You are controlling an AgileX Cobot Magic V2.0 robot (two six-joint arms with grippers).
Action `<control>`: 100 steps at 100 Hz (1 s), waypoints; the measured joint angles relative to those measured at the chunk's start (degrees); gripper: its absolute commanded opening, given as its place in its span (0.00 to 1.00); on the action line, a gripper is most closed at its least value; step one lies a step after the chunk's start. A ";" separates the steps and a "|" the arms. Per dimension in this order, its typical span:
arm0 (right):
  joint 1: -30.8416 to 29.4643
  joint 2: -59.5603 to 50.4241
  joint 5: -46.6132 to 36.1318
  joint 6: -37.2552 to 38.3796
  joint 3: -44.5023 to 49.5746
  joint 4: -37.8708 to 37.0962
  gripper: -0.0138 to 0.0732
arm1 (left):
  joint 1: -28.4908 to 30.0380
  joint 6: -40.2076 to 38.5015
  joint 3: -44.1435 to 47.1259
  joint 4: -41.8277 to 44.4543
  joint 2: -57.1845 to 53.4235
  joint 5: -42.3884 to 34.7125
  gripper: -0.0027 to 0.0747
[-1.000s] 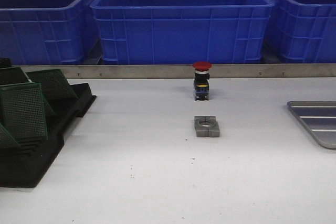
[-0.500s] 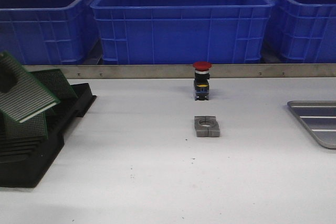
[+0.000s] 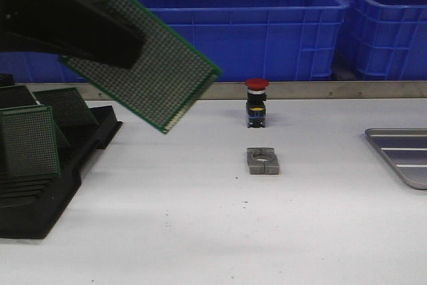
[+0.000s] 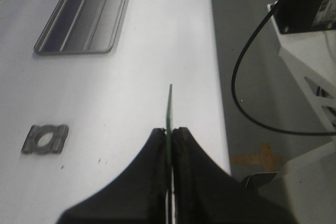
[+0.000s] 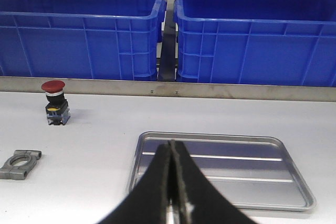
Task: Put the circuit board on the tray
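My left gripper [image 3: 130, 48] is shut on a green circuit board [image 3: 150, 65] and holds it tilted, high above the table's left side. In the left wrist view the board [image 4: 169, 106] shows edge-on between the closed fingers, where the left gripper [image 4: 169, 129] pinches it. The silver tray [image 3: 403, 153] lies at the table's right edge; it also shows in the left wrist view [image 4: 84, 17] and the right wrist view [image 5: 220, 169]. My right gripper [image 5: 172, 142] is shut and empty, in front of the tray.
A black slotted rack [image 3: 47, 165] with more green boards stands at the left. A red push button [image 3: 256, 103] and a grey metal clamp [image 3: 263, 161] sit mid-table. Blue bins [image 3: 230, 25] line the back behind a metal rail.
The left gripper has lifted the circuit board out of the rack and carried it up and to the right. Nothing else has moved.
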 measured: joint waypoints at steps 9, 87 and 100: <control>0.00 0.00 0.00 0.00 0.00 0.00 0.09 | -4.64 0.00 0.00 -2.23 0.00 -2.22 0.01; 0.00 0.16 11.93 0.70 -5.26 3.41 0.09 | -18.58 0.00 0.00 -4.53 0.00 -6.53 0.01; 0.00 3.48 17.56 0.70 -11.39 3.63 0.09 | -18.58 0.00 0.00 -4.53 0.00 -6.53 0.01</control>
